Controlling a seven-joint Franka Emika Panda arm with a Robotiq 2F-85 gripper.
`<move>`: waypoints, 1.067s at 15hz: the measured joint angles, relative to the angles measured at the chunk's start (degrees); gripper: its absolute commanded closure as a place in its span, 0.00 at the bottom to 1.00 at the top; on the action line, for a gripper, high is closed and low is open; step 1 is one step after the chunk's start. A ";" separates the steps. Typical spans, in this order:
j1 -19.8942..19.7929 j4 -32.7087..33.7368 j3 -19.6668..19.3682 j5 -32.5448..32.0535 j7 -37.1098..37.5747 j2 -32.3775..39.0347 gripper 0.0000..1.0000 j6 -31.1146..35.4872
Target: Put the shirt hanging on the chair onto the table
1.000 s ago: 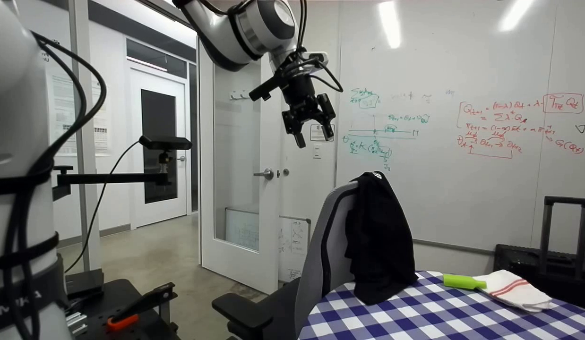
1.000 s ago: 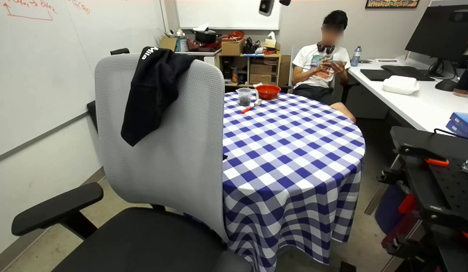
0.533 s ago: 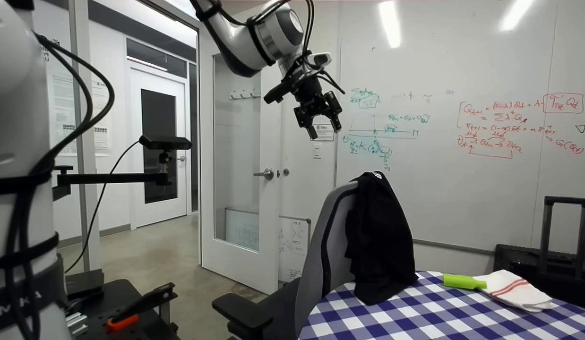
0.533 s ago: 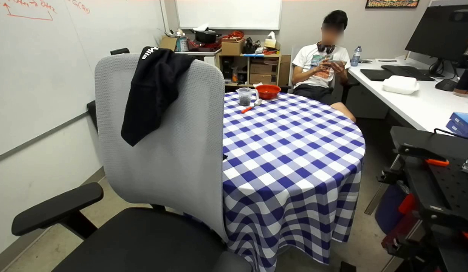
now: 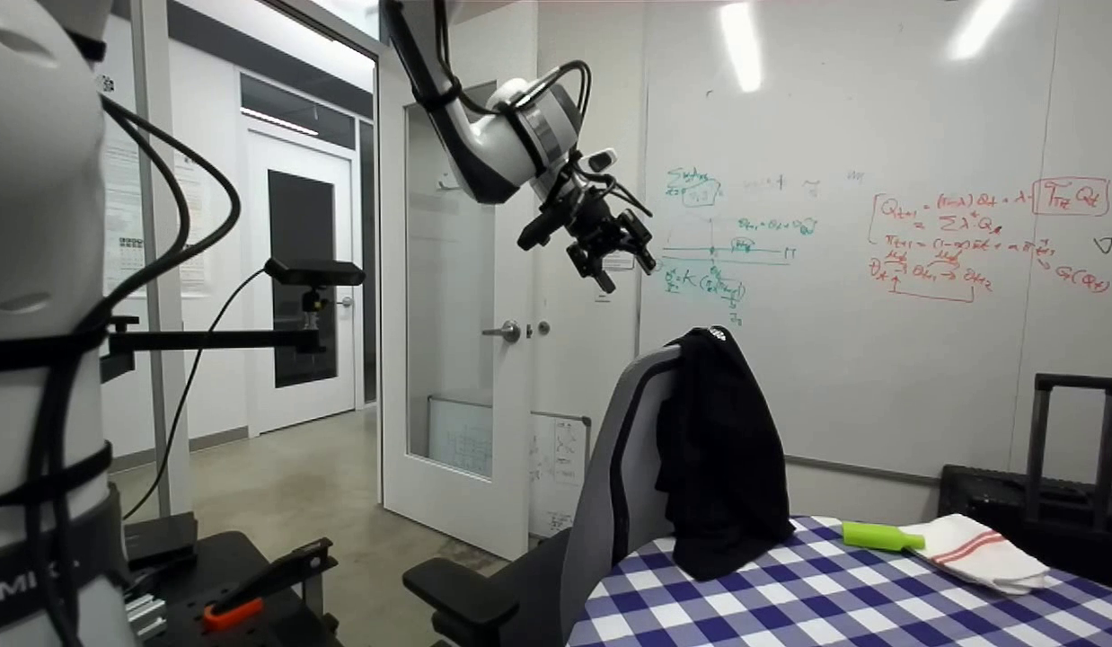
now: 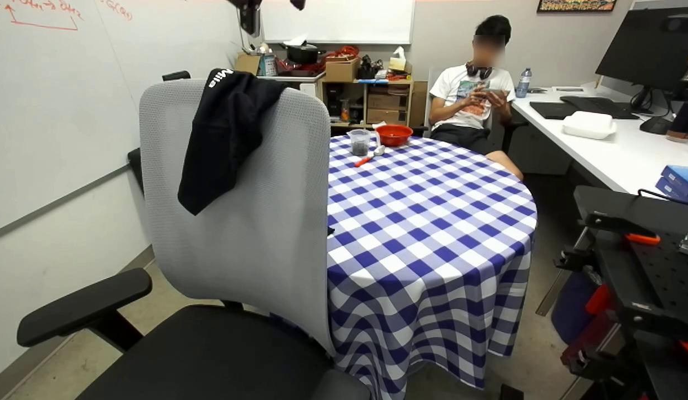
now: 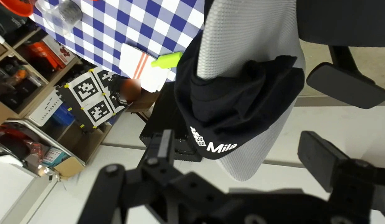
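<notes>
The black shirt [image 5: 722,458] hangs over the top of the chair's grey backrest [image 6: 283,183], with one end on the table in an exterior view. The shirt also shows in an exterior view [image 6: 227,139] and, with white "Mila" lettering, in the wrist view [image 7: 239,102]. The table [image 6: 433,222] has a blue-and-white checked cloth and stands beside the chair. My gripper [image 5: 628,273] is open and empty, above the backrest and apart from the shirt. Its fingertips show at the top edge of an exterior view [image 6: 274,14]. In the wrist view the shirt lies beyond the spread fingers [image 7: 237,144].
On the table are a green object [image 5: 883,536], a white towel [image 5: 983,553], a red bowl [image 6: 394,134], a clear cup [image 6: 359,143] and a spoon [image 6: 370,156]. A black case [image 5: 1014,503] stands by the whiteboard. A person [image 6: 472,100] sits behind the table.
The arm has swung right in an exterior view, and the gripper rose and then came lower. It now shows above the chair in the wider room view. The shirt has not moved.
</notes>
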 measured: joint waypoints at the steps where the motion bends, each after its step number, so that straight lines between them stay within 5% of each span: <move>1: 1.01 1.54 -0.33 -0.17 0.15 1.96 0.00 -0.06; 8: 6.40 13.27 -4.40 -4.44 -0.36 13.46 0.00 -4.33; 16: 7.41 26.63 -6.32 -3.94 -1.38 26.32 0.00 -9.90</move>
